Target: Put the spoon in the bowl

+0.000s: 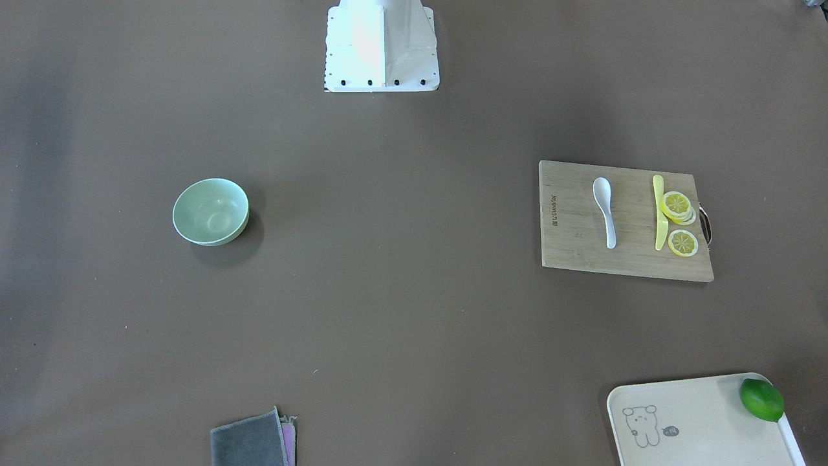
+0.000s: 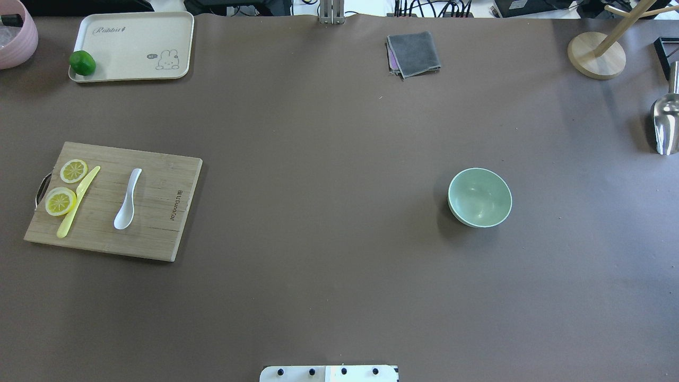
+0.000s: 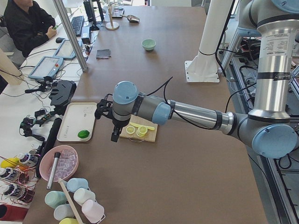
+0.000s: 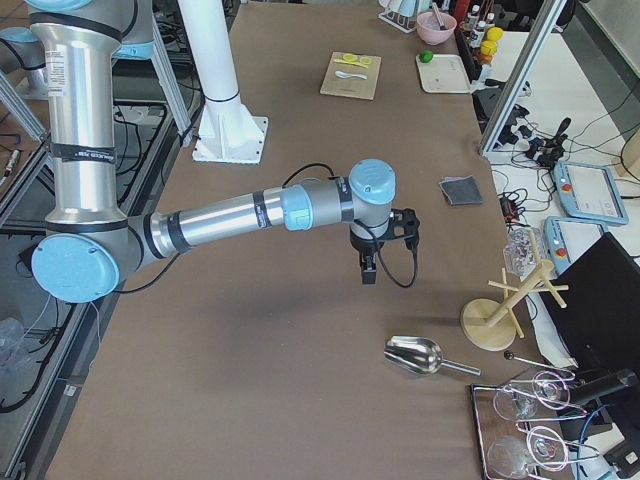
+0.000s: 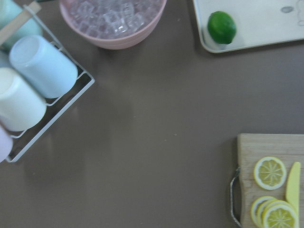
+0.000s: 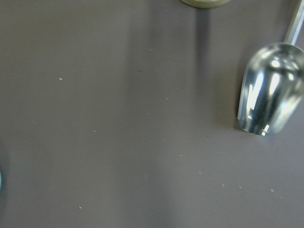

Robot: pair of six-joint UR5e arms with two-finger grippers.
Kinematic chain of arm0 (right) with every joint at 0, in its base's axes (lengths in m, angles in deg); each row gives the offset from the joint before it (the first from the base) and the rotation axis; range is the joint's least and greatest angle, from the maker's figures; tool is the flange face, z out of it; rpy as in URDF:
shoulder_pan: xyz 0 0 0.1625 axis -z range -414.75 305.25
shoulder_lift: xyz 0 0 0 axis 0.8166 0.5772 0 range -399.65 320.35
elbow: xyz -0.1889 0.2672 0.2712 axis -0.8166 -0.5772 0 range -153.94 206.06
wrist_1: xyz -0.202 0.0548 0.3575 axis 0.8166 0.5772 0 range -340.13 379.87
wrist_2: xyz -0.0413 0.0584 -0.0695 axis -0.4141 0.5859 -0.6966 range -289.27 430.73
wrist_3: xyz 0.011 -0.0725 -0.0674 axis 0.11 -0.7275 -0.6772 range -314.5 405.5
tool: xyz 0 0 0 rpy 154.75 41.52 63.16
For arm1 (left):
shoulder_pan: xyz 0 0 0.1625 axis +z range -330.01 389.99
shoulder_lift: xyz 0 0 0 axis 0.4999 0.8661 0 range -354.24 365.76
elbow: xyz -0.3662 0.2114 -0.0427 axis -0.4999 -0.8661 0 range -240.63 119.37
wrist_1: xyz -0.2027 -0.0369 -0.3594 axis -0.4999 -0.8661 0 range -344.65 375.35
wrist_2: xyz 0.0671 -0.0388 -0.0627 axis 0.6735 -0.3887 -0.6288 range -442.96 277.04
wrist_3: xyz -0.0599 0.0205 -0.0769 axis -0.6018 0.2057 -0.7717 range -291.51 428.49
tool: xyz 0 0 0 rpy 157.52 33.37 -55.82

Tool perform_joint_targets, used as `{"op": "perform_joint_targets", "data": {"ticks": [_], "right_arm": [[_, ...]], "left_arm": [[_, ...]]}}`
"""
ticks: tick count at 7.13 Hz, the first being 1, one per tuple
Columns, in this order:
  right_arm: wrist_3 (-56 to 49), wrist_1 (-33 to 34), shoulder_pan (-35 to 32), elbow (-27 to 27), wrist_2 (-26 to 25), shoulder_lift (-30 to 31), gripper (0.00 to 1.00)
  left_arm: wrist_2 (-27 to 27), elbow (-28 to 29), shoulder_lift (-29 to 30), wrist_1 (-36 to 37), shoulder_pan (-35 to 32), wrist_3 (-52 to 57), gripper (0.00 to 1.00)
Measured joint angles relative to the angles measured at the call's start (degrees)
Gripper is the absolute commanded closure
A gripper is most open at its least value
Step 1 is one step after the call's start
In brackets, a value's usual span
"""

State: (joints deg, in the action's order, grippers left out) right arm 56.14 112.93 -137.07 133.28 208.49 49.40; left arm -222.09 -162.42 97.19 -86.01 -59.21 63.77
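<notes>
The white spoon [image 1: 605, 210] lies on a wooden cutting board [image 1: 572, 223], scoop toward the robot; it also shows in the overhead view [image 2: 127, 199]. The mint-green bowl [image 1: 211, 211] stands upright and empty on the robot's right half of the table, also in the overhead view [image 2: 480, 197]. My left gripper [image 3: 113, 135] shows only in the exterior left view, raised beside the board's outer end; whether it is open or shut I cannot tell. My right gripper [image 4: 367, 272] shows only in the exterior right view, raised over bare table; its state I cannot tell.
A yellow knife [image 1: 659, 212] and lemon slices [image 1: 677, 206] lie on the board beside the spoon. A cream tray [image 2: 132, 48] holds a lime [image 2: 83, 63]. A grey cloth [image 2: 414, 53], metal scoop [image 2: 666, 119], wooden stand [image 2: 595, 55] and pink ice bowl [image 5: 114, 21] sit at the edges.
</notes>
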Motion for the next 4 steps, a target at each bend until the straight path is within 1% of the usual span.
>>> {"op": "perform_joint_targets", "data": {"ticks": [2, 3, 4], "right_arm": [[4.48, -0.65, 6.11, 0.12, 0.62, -5.52, 0.00], [6.10, -0.80, 9.19, 0.01, 0.01, -7.01, 0.00], [7.95, -2.20, 12.26, -0.16, -1.91, -8.14, 0.00]], "left_arm": [[-0.79, 1.09, 3.99, -4.25, 4.77, -4.46, 0.02], [-0.29, 2.99, 6.13, -5.77, 6.42, -6.63, 0.02], [0.30, 5.39, 7.53, -7.72, 7.73, -10.17, 0.02]]}}
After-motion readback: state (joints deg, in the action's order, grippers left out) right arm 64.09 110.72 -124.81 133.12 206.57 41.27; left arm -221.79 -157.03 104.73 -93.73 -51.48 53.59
